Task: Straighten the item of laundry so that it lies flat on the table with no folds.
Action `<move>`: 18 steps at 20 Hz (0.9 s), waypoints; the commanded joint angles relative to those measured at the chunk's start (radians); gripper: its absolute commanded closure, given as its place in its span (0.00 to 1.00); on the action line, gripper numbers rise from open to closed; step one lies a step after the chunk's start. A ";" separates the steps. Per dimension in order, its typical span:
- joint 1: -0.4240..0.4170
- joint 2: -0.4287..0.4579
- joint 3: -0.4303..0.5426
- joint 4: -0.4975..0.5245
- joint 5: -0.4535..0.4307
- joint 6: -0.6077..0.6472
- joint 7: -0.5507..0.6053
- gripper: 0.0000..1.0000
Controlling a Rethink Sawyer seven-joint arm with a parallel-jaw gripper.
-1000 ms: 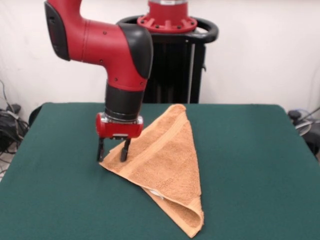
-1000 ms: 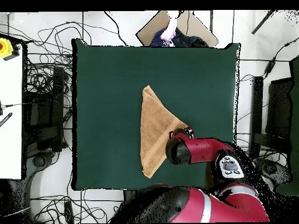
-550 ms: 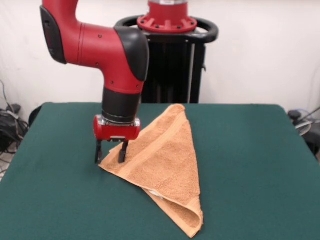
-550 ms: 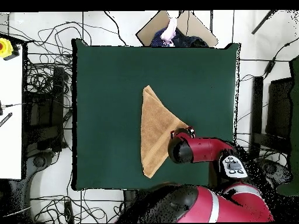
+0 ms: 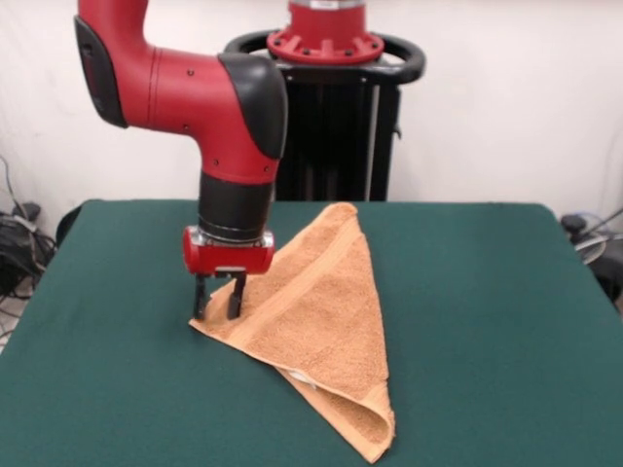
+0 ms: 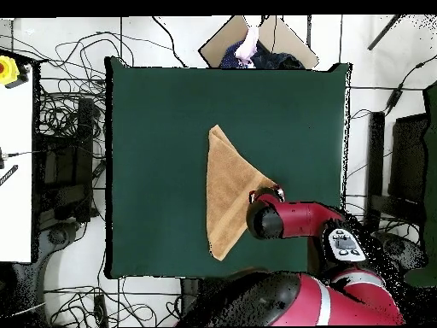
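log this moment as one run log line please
stage: grasping corner | gripper: closing on left corner of towel | towel: folded into triangle, not flat | table: towel near centre

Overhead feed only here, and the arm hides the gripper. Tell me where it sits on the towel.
Observer: In the front view the gripper points straight down, with its tips at cloth level on the side corner of the towel.
Operator: Report what the fold hides from me.
Observer: A small white label peeks out between two layers, near the tip closest to the front camera.
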 commanded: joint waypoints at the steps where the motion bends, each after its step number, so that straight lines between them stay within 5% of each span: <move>1: -0.009 0.231 0.094 -0.098 0.012 0.114 0.059 1.00; 10: 0.034 0.206 0.079 -0.051 0.076 0.068 0.156 1.00; 15: -0.014 0.233 0.141 -0.080 0.058 0.097 0.082 1.00; 16: -0.012 0.234 0.140 -0.086 0.052 0.111 0.068 0.00; 18: -0.023 0.237 0.154 -0.084 0.043 0.117 0.052 0.00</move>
